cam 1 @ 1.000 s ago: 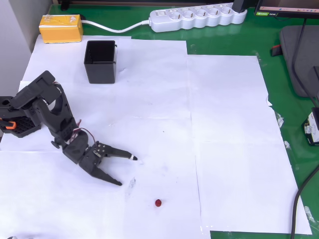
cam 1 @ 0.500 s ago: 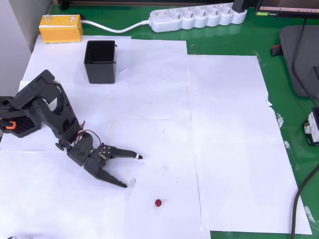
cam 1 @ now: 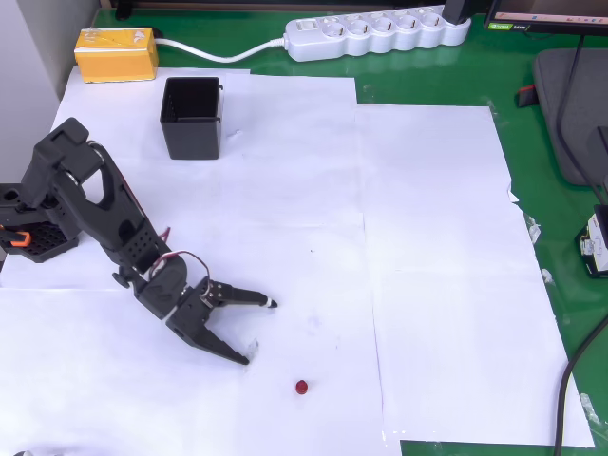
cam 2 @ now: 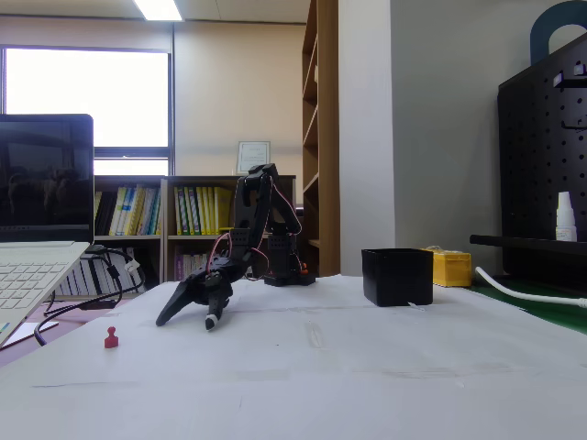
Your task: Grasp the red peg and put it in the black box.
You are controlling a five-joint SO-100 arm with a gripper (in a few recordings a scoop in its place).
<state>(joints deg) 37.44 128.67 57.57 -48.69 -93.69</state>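
The red peg [cam 1: 301,388] is a tiny dark-red piece on the white paper near the front of the overhead view; in the fixed view the red peg [cam 2: 111,338] stands at the lower left. My gripper [cam 1: 259,332] is open, its two black fingers spread wide, pointing right and toward the peg but a short way up-left of it. In the fixed view my gripper [cam 2: 187,322] hangs just above the paper, to the right of the peg. The black box [cam 1: 192,116] stands upright and open at the upper left of the overhead view; the black box [cam 2: 397,276] is right of centre in the fixed view.
A yellow block [cam 1: 117,53] lies left of a white power strip [cam 1: 376,32] at the back edge. The arm's base with an orange clip [cam 1: 19,237] is at the left. A laptop [cam 2: 37,229] stands at the left of the fixed view. White paper sheets [cam 1: 437,266] cover the green table.
The arm has stretched out further, carrying the open gripper slightly right and down toward the peg. The peg and the box have not moved.
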